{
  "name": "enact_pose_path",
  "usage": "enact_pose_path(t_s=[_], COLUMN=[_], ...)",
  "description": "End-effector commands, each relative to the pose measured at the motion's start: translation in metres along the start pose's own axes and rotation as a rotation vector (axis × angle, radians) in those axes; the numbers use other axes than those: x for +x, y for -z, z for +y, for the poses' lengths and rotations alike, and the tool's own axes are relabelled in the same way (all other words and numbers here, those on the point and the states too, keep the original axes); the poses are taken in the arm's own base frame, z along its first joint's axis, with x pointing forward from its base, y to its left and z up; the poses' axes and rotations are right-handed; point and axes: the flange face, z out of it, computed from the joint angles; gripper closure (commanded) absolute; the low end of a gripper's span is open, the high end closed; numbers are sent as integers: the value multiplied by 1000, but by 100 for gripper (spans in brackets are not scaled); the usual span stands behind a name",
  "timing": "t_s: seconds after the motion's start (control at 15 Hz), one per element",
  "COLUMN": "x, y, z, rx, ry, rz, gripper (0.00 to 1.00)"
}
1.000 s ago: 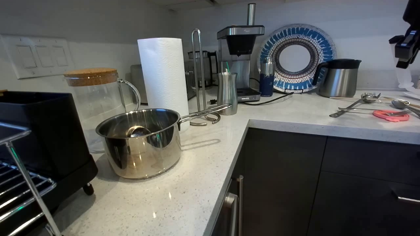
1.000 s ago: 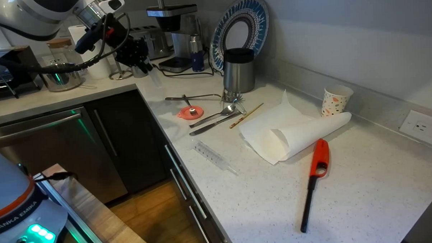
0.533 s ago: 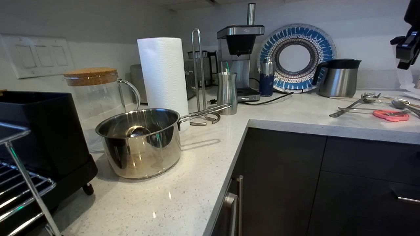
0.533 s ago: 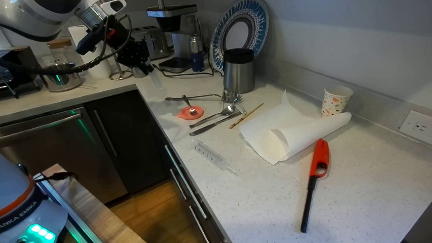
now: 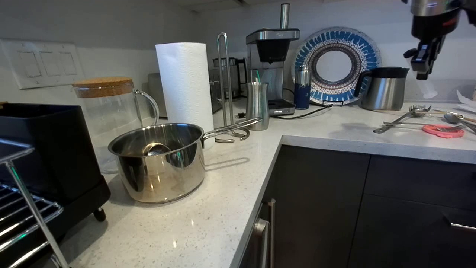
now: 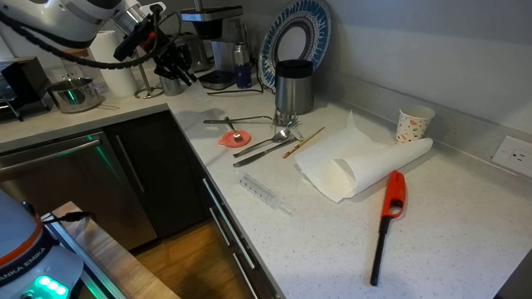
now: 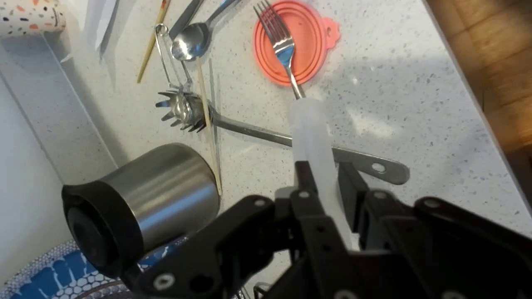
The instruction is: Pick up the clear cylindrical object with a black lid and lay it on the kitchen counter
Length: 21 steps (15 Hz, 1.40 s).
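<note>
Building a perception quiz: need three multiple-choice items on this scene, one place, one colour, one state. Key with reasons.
1. Relative to the coral lid, the fork is: A) underneath B) partly on top C) well apart
2. The lighter handle is: A) blue B) green C) red
3. As for the translucent cylinder, the jaws are: A) shut on it B) wide open C) shut on nothing

1 B: in the wrist view, its head overlaps the lid.
2 C: its body shows red in an exterior view.
3 A: the wrist view shows it pinched between them.
</note>
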Motion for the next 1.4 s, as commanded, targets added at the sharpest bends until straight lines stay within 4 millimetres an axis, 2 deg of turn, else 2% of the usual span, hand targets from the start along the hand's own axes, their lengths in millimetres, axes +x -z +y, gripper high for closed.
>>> enact_pose_path(t_s=[0.0,0.27,0.47,0.73,1.0,1.33], x=[64,112,140,167,179,175], y=[-34,-64,-86,-107,-122,-142], z=[5,8,-6,-25,-32,-45], rx=[-73,-206,-257,-318,-408,-418], ry=[98,256,391,561,706,871], rz=[-86,-157,-190,-241,-305,-390], gripper=[95,95,95,95,95,95])
